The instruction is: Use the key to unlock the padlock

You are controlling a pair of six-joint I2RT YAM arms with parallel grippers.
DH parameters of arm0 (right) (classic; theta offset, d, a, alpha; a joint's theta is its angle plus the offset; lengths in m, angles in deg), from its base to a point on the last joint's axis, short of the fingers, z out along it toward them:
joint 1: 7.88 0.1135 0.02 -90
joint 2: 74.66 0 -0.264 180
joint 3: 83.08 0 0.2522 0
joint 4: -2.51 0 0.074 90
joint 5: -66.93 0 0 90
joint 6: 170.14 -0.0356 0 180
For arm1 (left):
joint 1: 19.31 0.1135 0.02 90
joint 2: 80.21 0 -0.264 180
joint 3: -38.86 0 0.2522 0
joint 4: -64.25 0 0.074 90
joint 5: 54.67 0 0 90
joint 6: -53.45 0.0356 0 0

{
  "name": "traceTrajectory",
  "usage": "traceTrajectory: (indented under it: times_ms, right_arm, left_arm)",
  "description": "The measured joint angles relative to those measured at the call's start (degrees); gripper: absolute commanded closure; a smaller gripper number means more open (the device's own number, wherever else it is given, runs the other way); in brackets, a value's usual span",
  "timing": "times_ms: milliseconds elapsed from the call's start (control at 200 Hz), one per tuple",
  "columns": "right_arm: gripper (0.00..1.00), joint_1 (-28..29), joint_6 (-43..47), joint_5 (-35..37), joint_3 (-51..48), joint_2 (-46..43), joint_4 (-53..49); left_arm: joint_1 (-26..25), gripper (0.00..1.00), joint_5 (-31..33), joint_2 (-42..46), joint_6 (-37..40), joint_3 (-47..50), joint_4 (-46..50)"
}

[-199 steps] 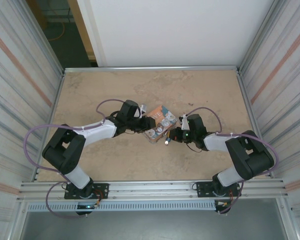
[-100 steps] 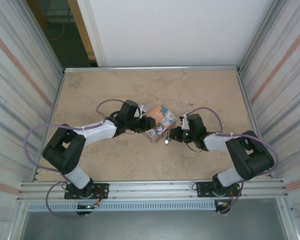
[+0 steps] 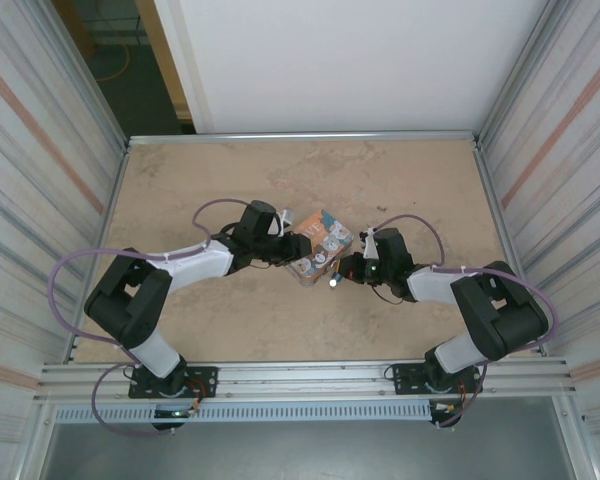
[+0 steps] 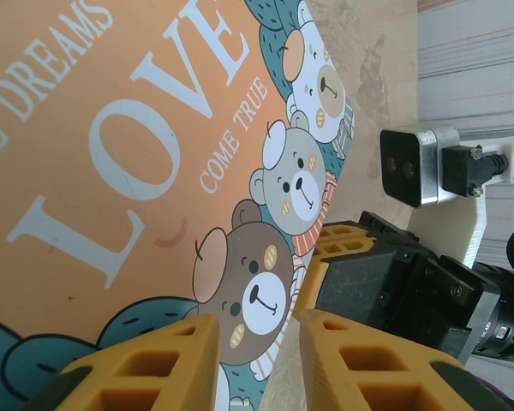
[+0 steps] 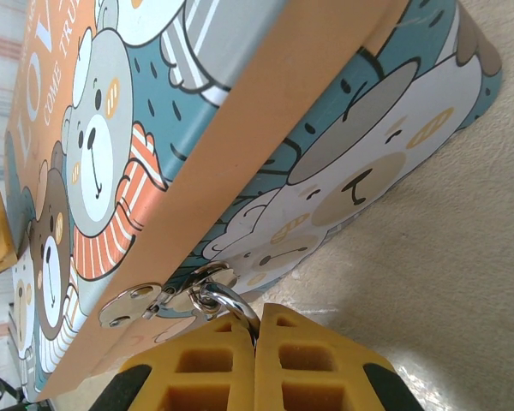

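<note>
An orange tin box (image 3: 321, 254) marked "LOVE" with cartoon bears lies mid-table between both arms. The padlock's silvery shackle (image 5: 232, 305) hangs through the ring of the box's hasp (image 5: 130, 306). My right gripper (image 5: 257, 315) is shut on that shackle, and its fingers hide the padlock's body. It reaches the box from the right (image 3: 342, 271). My left gripper (image 4: 257, 336) straddles the box's near corner with its fingers partly apart, holding nothing, and comes in from the left (image 3: 296, 249). The key is out of view.
The right arm's black gripper body (image 4: 403, 287) and its wrist camera (image 4: 409, 166) sit just beyond the box in the left wrist view. The tan tabletop (image 3: 420, 190) is ringed by a metal rim, with corrugated walls on both sides (image 3: 50, 200).
The tin box has turned very slightly between the grippers since a second ago. Both grippers are unchanged.
</note>
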Motion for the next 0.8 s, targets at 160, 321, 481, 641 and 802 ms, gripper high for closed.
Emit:
traceTrajectory:
  times_ms: [160,321,481,641,802]
  right_arm:
    - [1.00,0.0,-0.3,0.2,0.0,0.0,0.3]
    - [1.00,0.0,-1.5,0.5,0.0,0.0,0.5]
    - [1.00,0.0,-2.8,0.9,0.0,0.4,1.7]
    - [1.00,0.1,-3.7,1.9,0.0,0.8,2.9]
    - [1.00,0.3,-4.5,2.1,0.0,1.2,3.5]
  left_arm:
    - [0.0,0.68,0.0,0.0,0.0,0.2,-0.5]
    - [0.0,0.68,0.0,0.0,0.0,0.3,-0.7]
    - [0.0,0.68,0.0,0.0,0.0,0.3,-0.8]
    - [0.0,0.68,0.0,0.0,0.0,0.3,-0.8]
    - [0.0,0.68,0.0,0.0,0.0,0.4,-0.8]
